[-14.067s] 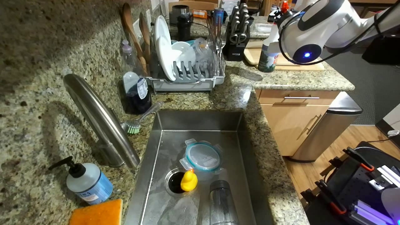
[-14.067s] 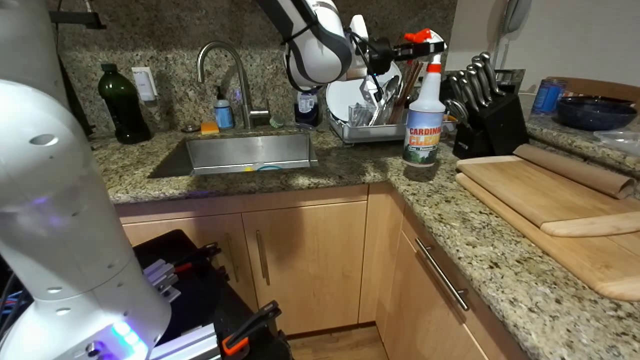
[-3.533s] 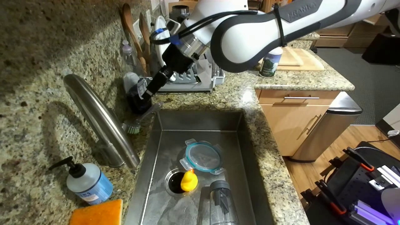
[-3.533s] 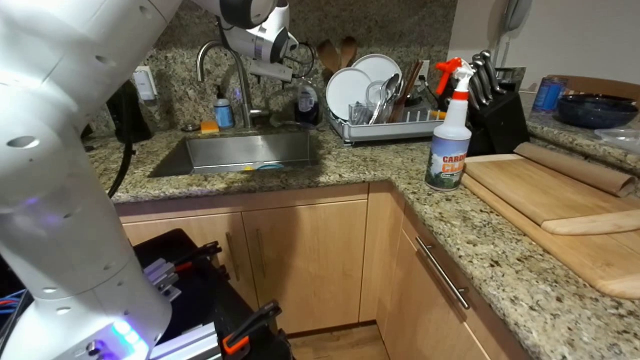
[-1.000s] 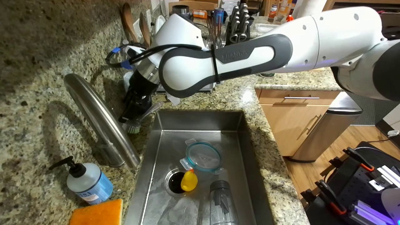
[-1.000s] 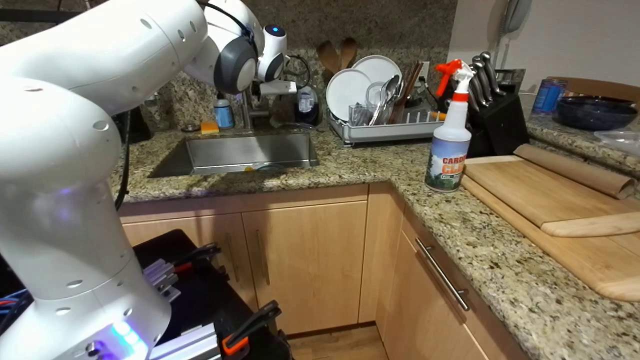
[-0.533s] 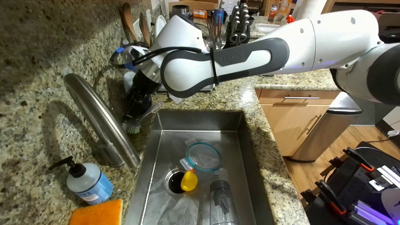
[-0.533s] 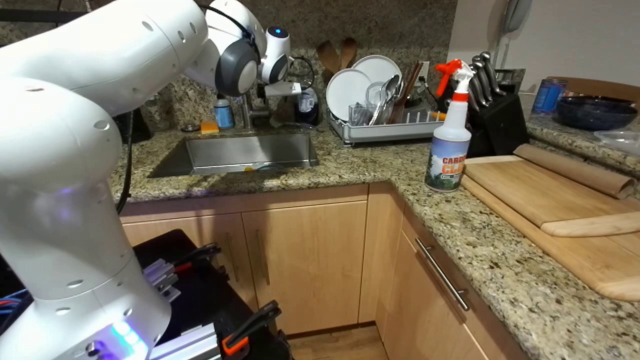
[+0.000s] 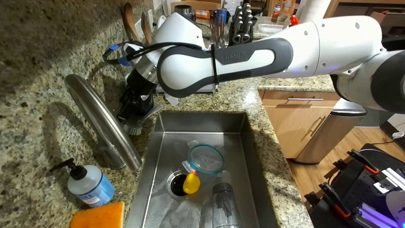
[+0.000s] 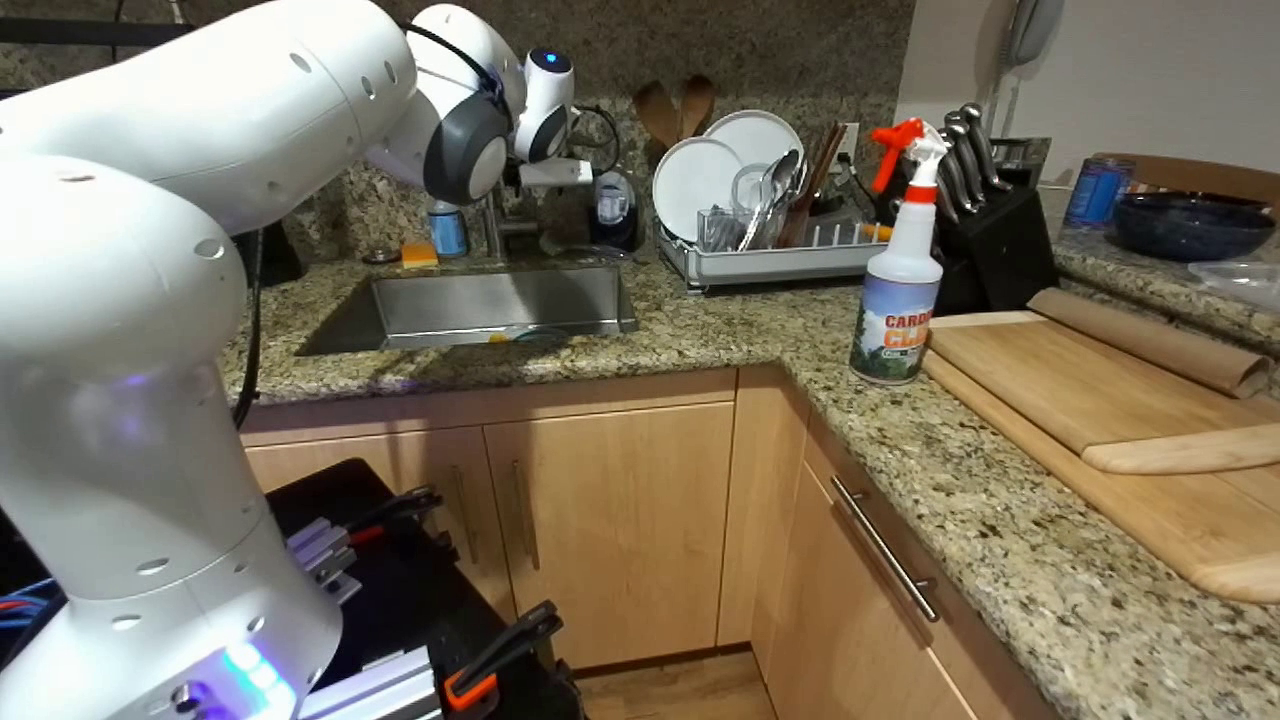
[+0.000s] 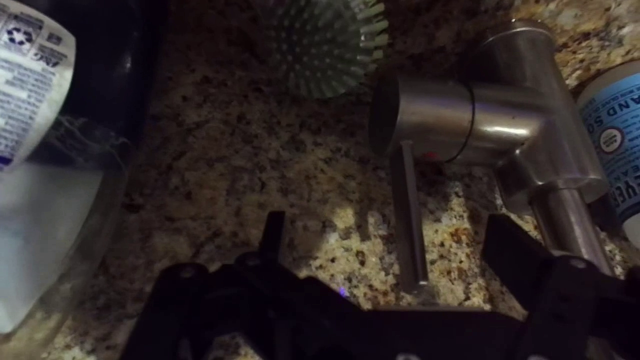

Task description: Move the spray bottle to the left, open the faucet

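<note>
In the wrist view my gripper's (image 11: 385,222) fingers (image 11: 515,255) stand apart, the faucet's (image 11: 530,117) lever (image 11: 410,220) looking off-centre between them, so closing lopsided could make me shove it sideways.

Spray bottle (image 10: 897,300): "CARD", "CL". Robot arm (image 9: 243,60): "FRANKA". Wrist view, right of fingers (image 11: 515,255), soap pump bottle (image 11: 620,135): "AND SO"; left, dark bottle (image 11: 105,95): recycling sign.
</note>
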